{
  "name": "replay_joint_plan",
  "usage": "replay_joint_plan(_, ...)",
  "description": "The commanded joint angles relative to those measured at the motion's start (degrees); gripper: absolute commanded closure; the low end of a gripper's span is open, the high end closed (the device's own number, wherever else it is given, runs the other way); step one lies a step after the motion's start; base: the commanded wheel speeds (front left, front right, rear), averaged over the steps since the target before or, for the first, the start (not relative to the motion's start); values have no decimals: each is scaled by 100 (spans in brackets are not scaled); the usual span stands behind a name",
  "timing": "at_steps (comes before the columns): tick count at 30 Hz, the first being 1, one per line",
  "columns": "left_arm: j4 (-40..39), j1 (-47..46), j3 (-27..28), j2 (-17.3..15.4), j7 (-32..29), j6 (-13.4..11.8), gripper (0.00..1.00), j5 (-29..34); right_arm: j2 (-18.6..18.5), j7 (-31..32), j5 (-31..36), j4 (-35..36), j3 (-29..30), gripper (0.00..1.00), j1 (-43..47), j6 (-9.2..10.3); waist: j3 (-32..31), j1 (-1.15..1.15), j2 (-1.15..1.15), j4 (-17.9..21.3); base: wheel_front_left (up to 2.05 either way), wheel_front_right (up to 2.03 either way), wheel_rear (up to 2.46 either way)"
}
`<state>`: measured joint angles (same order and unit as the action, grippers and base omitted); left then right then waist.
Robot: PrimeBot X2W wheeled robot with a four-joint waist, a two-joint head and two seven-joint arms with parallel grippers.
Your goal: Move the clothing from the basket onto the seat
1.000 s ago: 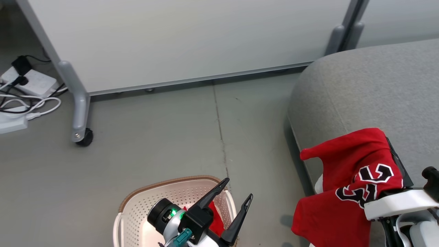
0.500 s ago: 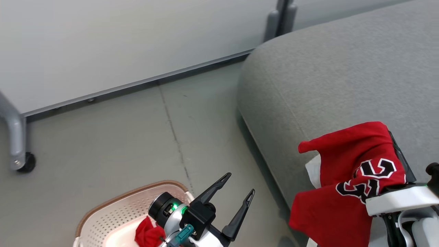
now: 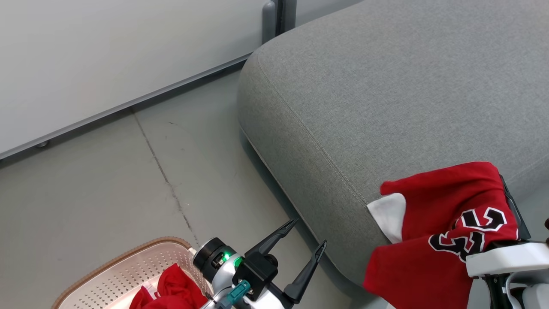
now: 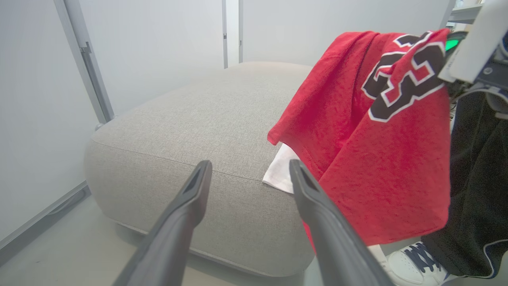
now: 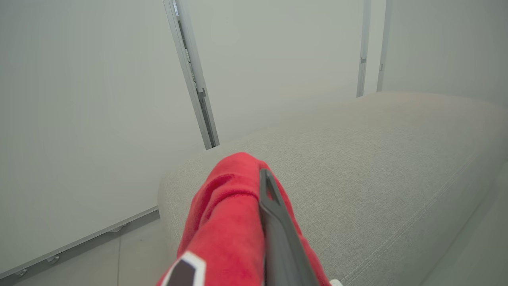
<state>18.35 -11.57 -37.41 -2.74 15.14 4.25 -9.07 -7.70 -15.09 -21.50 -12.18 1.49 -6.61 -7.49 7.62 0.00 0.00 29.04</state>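
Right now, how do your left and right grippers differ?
The left gripper stands open and empty near the cream perforated basket; the right gripper is shut on the red numbered jersey at the edge of the grey fabric seat. Both have long dark fingers.

The left claw has two long, tapering matte-black fingers with slotted tips, set on a black block. Just behind it sit a teal connector, a green-lit black cylindrical joint and silver-white casing. The right arm's wrist housing is white.
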Motion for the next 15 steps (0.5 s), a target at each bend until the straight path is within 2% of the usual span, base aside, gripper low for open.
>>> replay_joint_plan(1,28,-137,-21,-30,2,40,0,45,28,-11,5,49,83,100,31,-1,69,0,0,52,0,0,0)
replay_joint_plan(9,118,-307,-135,-26,2,127,0,26,142,-11,67,174,264,100,108,-1,152,0,0,98,0,0,0)
replay_joint_plan(15,100,-289,-111,-26,2,68,0,43,157,-11,34,148,315,100,103,-1,146,0,0,67,0,0,0)
